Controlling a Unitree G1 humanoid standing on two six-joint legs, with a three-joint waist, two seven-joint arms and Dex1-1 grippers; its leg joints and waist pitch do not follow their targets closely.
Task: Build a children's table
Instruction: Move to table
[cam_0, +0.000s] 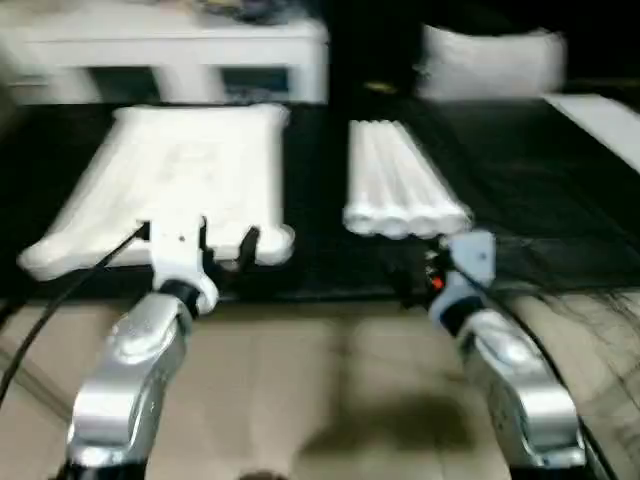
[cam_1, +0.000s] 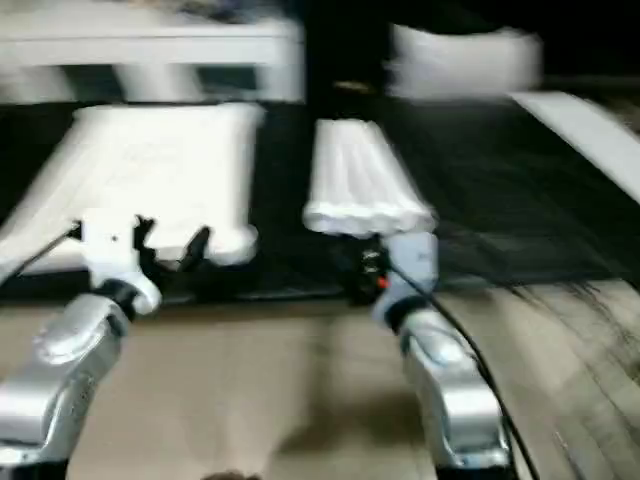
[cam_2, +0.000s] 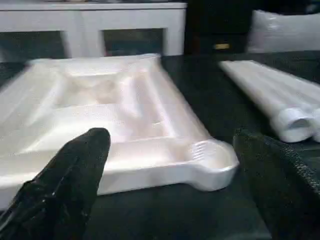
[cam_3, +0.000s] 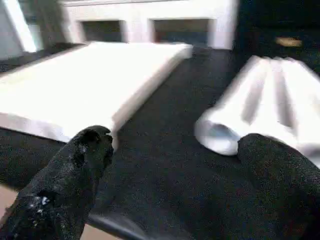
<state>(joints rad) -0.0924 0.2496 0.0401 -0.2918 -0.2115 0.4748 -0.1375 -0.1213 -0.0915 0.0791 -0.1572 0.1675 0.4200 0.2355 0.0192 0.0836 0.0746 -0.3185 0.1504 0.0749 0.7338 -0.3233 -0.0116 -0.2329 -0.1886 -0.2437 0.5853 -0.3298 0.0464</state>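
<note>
1. White plastic throughout: the table top (cam_0: 175, 185) lies upside down on the dark surface (cam_0: 520, 180), ribbed underside up, on the robot's left half of the work area; its near right corner socket (cam_2: 212, 160) faces the robot.
2. Beside it, apart from it across a strip of bare dark surface, the four legs (cam_0: 400, 180) lie bundled side by side; their long axes run away from the robot, open wide ends (cam_3: 220, 132) toward it and tapered ends far.
3. The left pincer (cam_0: 222, 247) hovers at the near edge of the table top, close to that corner socket; its two black fingers (cam_2: 75, 170) stand apart with nothing between them.
4. The right pincer (cam_3: 175, 170) sits just before the near ends of the legs, slightly toward the left side of the bundle; its fingers (cam_3: 85, 155) are likewise spread and empty.
5. The relation that matters, as I judge it: the legs lie straight ahead of the right pincer and end-on to it, so the right arm is the nearer one for a leg; a grasp across a tube would call for reaching over the open end and closing around the shaft, since the fingers now face down its length.
6. The left arm is better placed to steady the table top; no leg is seated in a socket yet, so assembly looks barely begun.
</note>
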